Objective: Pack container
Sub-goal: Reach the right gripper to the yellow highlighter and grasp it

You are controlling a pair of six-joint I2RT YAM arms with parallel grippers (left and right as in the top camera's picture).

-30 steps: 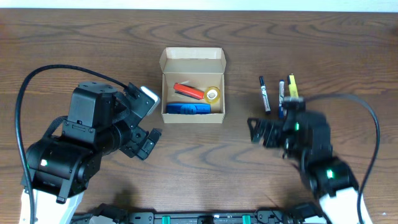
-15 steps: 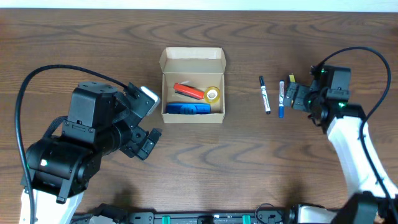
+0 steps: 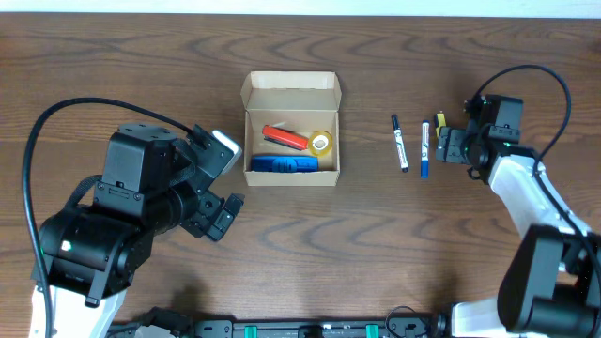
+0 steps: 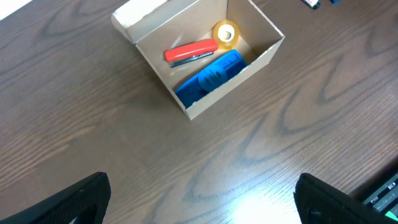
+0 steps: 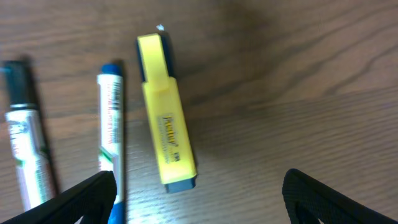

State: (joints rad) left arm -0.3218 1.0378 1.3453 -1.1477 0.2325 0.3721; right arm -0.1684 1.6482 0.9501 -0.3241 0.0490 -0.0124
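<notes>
Where the overhead view takes in the dark, wood-grained tabletop (image 3: 329,253), the container (image 3: 291,91) stands about midway between the left and right edges and nearer the far edge. It is a plain tan cardboard box, rectangular and unmarked, with its hinged flap folded open toward the far edge.

Three things lie inside it: a glossy red stapler (image 3: 284,138), a small roll of yellowish tape (image 3: 322,143), and a blue oblong item (image 3: 282,163) along the near wall. The dark print on the blue item is too small to read.

Toward the right edge, three pens lie side by side and apart: a black-capped marker (image 3: 400,143), a blue-capped marker (image 3: 424,150) and a yellow highlighter (image 5: 166,138). The highlighter is chunky and flat-sided, and the dark lettering along its barrel is blurred beyond reading. Both markers have white labelled barrels whose print is likewise illegible.

The right hand (image 5: 199,183) is above the highlighter with its black fingers (image 5: 87,199) spread wide. The left hand (image 4: 202,186), over the near left part of the tabletop, also has its fingers (image 4: 74,199) spread, and the container lies ahead of it.
</notes>
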